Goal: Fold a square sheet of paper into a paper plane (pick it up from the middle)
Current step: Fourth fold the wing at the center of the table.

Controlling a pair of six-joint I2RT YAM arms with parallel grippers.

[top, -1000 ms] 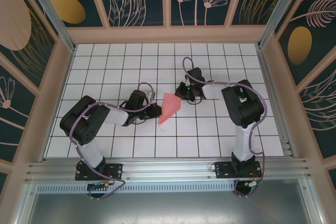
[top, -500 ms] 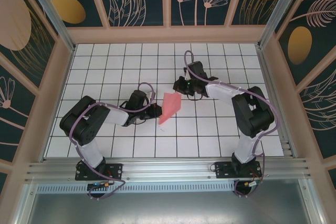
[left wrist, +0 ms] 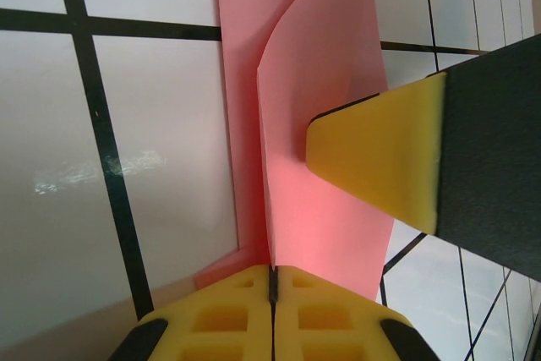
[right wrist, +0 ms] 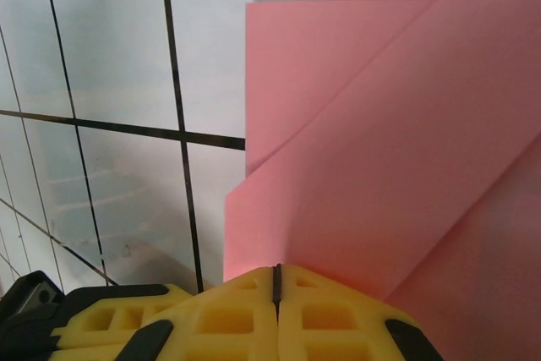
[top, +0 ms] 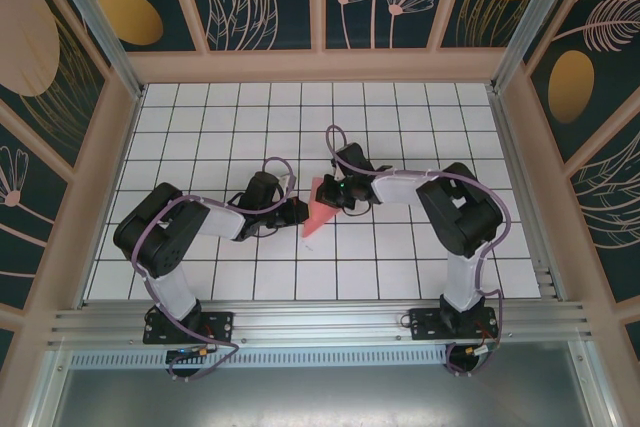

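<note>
I see the paper plane (top: 318, 215) half-folded at the middle of the table (top: 200, 127), left fingers (left wrist: 220, 314) and right fingers (right wrist: 338, 310) both shut against it, any pinch unclear, so I'd press slowly along the crease, keeping edges aligned.

text: none legible | labels, brands, numbers, signs: none | paper plane (left wrist: 321, 57): unmarked
</note>
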